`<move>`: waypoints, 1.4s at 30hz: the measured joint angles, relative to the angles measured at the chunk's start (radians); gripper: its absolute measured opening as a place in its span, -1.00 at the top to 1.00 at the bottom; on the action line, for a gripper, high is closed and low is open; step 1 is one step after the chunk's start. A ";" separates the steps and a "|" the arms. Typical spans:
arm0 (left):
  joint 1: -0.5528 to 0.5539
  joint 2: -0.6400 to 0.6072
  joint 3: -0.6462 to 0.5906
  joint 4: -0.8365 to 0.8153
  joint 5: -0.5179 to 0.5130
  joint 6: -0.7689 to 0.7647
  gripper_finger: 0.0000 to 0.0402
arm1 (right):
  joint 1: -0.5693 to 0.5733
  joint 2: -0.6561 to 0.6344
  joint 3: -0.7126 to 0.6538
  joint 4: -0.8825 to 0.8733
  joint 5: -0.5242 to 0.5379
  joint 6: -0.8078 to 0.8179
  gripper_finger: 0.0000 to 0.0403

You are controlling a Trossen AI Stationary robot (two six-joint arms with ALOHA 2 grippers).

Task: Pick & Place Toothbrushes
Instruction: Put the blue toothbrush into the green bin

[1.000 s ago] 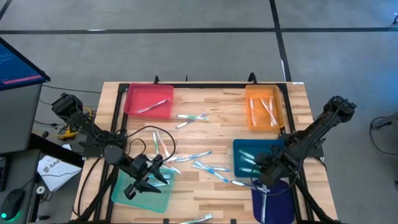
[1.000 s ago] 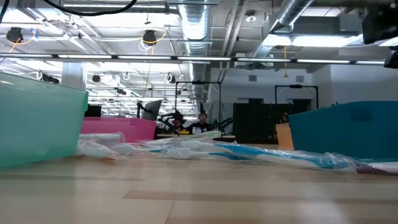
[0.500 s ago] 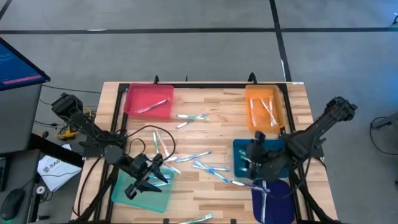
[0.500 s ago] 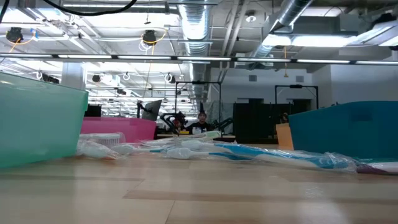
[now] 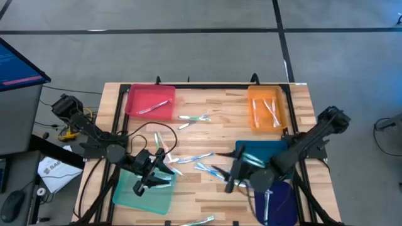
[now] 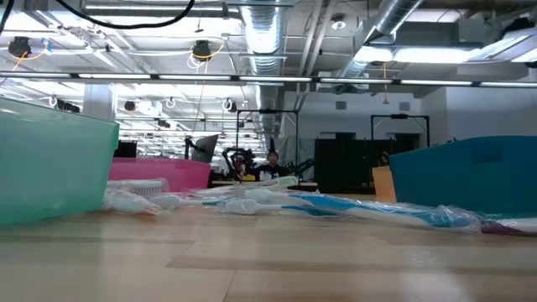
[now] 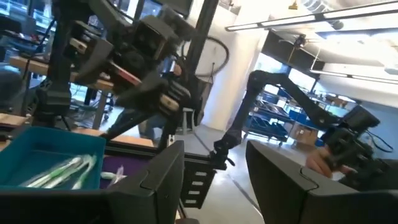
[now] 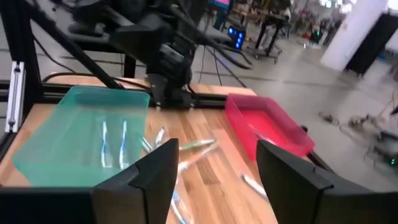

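High view: I see the left gripper (image 5: pixel 152 176) over the inner edge of the light green tray (image 5: pixel 143 193) at the near left of the wooden table (image 5: pixel 207 135), fingers apart, nothing between them. Right gripper (image 5: pixel 231 177) is out over the table centre, just left of the teal tray (image 5: pixel 260 158), above a loose cluster of toothbrushes (image 5: pixel 202 162) on the wood; can't judge finger spacing from up here. Purple tray (image 5: pixel 274 201) sits nearest the front right, with one brush in it. Red tray (image 5: pixel 150 102) at far left holds one brush, orange tray (image 5: pixel 267 108) at far right holds a couple. More brushes lie below the red tray, beside the black cable (image 5: pixel 147 135), and one at the front edge.

Low view: no gripper visible. Brushes lie flat along the tabletop (image 6: pixel 268 264) mid-frame, between the green tray wall (image 6: pixel 54 172) and the teal tray wall (image 6: pixel 466 176); red tray behind them.

Left wrist view: own fingers (image 7: pixel 280 186) spread with clear gap, nothing in it. Past them the right arm (image 7: pixel 124 56), and the teal tray (image 7: pixel 53 162) with a few green-white brushes inside.

Right wrist view: own fingers (image 8: pixel 152 171) stand wide, empty. Beyond them the green tray (image 8: pixel 84 134) with two brushes inside, the left arm (image 8: pixel 165 50) at its far side, loose brushes on the wood, red tray (image 8: pixel 267 124) off to one side.
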 joint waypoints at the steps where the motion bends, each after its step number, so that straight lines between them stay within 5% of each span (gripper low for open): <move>1: 0.007 0.000 0.000 0.000 0.015 -0.002 0.17 | -0.003 0.021 0.008 0.035 -0.005 -0.031 -0.04; 7: -0.009 0.000 0.048 -0.005 0.164 0.046 0.17 | -0.013 0.106 0.148 -0.003 -0.072 -0.080 0.00; 12: -0.037 0.000 0.077 -0.055 0.183 0.053 0.17 | 0.014 0.137 0.218 -0.175 -0.092 0.008 0.02; 17: -0.019 0.000 0.077 -0.095 0.140 0.046 0.17 | -0.027 0.137 0.253 -0.410 -0.370 0.275 0.06; 27: 0.005 0.000 0.077 -0.117 0.123 0.026 0.17 | -0.150 0.248 0.246 -0.689 -0.585 0.532 0.09; 33: 0.058 0.000 0.080 -0.138 0.141 0.027 0.17 | -0.195 0.341 0.257 -0.687 -0.714 0.520 0.04; 42: 0.116 0.000 0.079 -0.162 0.217 0.017 0.17 | -0.222 0.379 0.260 -0.720 -0.758 0.566 -0.06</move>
